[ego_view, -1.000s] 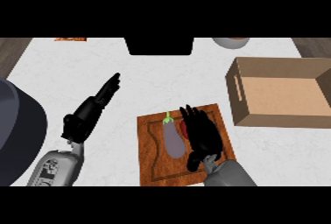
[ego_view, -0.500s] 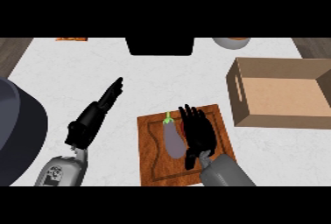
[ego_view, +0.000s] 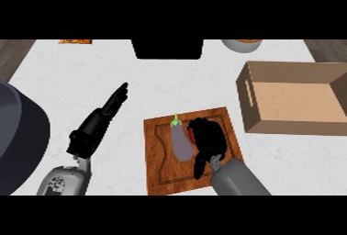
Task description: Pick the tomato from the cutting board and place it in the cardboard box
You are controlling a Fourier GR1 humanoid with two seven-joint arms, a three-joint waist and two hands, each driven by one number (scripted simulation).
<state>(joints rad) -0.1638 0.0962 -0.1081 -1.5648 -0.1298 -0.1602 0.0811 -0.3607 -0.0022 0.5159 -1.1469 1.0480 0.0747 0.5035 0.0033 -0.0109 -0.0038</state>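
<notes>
Head view: the wooden cutting board [ego_view: 159,172] lies on the white counter [ego_view: 81,73]. The right hand [ego_view: 208,137] sits over the board's right half, fingers curled down around the tomato [ego_view: 190,132], of which only a red sliver shows at the hand's left edge. A purple eggplant [ego_view: 180,142] lies just beside that hand, on its left. The cardboard box [ego_view: 295,98] stands well apart, up and to the right. The left hand [ego_view: 98,124] is released, fingers straight, left of the board.
</notes>
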